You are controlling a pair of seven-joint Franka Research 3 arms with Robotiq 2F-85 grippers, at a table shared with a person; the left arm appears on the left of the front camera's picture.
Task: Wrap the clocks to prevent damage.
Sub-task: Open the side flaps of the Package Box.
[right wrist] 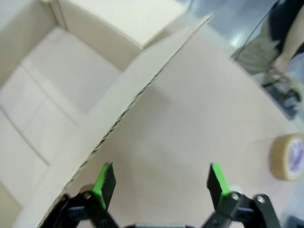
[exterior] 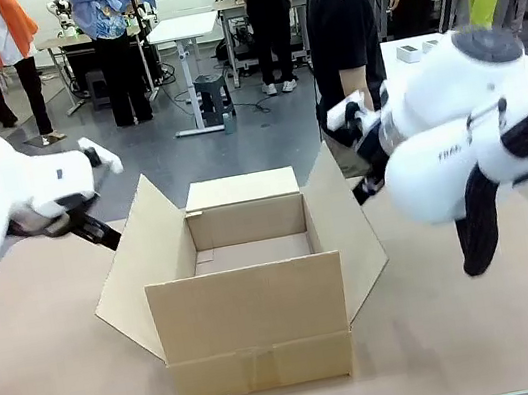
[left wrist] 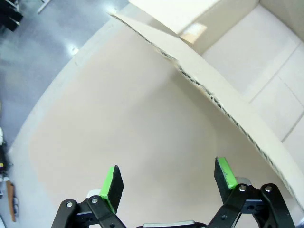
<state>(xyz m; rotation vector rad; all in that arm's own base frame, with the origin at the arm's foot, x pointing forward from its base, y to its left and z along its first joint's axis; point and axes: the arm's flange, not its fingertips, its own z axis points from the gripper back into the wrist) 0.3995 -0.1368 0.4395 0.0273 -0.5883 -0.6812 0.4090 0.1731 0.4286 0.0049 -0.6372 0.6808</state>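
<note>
Cardboard box [exterior: 249,306] stands open, flaps splayed, bare floor showing; left claw [left wrist: 168,179] and right claw [right wrist: 160,183] both spread.

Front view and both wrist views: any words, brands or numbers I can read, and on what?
"FRA", the rest cut off: dark letters on the right arm, on its white casing.
Tape roll: purple print on its face, too blurred to read.
Cardboard box: no print that I can see.

**Tan cardboard box [exterior: 251,301] on a pale tabletop [exterior: 64,393]**

The box is plain tan, with darker corrugated lines along its cut edges. The tabletop around it is pinkish beige. The left claw [left wrist: 168,178] and right claw [right wrist: 160,178] are black with bright green pads [left wrist: 112,187]. A cream tape roll [right wrist: 288,156] lies near the box.
</note>
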